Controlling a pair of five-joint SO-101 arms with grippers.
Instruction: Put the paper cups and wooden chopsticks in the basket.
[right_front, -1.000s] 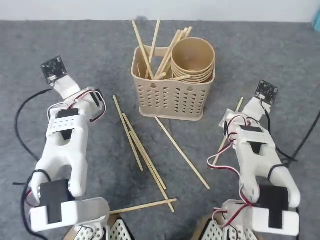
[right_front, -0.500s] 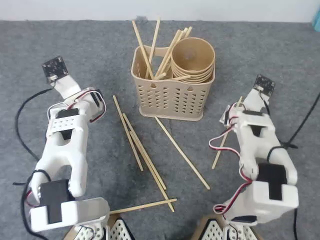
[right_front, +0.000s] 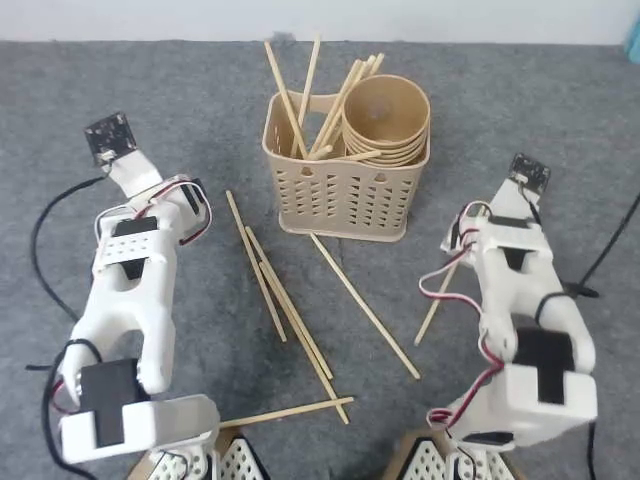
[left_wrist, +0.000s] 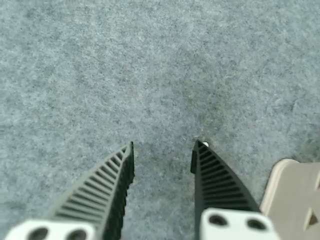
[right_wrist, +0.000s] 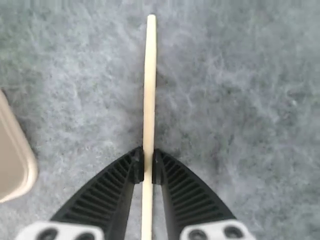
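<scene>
A beige slotted basket (right_front: 340, 195) stands at the back centre, with stacked paper cups (right_front: 386, 118) and several wooden chopsticks (right_front: 300, 95) leaning in it. My right gripper (right_wrist: 148, 154) is shut on a chopstick (right_wrist: 149, 85) that lies along the grey carpet to the right of the basket. In the high view that chopstick's near end (right_front: 435, 312) sticks out from under the right arm. My left gripper (left_wrist: 162, 147) is open over bare carpet, left of the basket, with nothing between its fingers.
Several loose chopsticks (right_front: 285, 300) lie on the carpet in front of the basket, one long one (right_front: 365, 305) runs diagonally, and another (right_front: 285, 412) lies near the front edge. A basket corner (right_wrist: 12, 165) shows close beside the right gripper.
The right arm has shifted over its chopstick, and the chopstick has slid a little toward the front left. The left arm has stayed still.
</scene>
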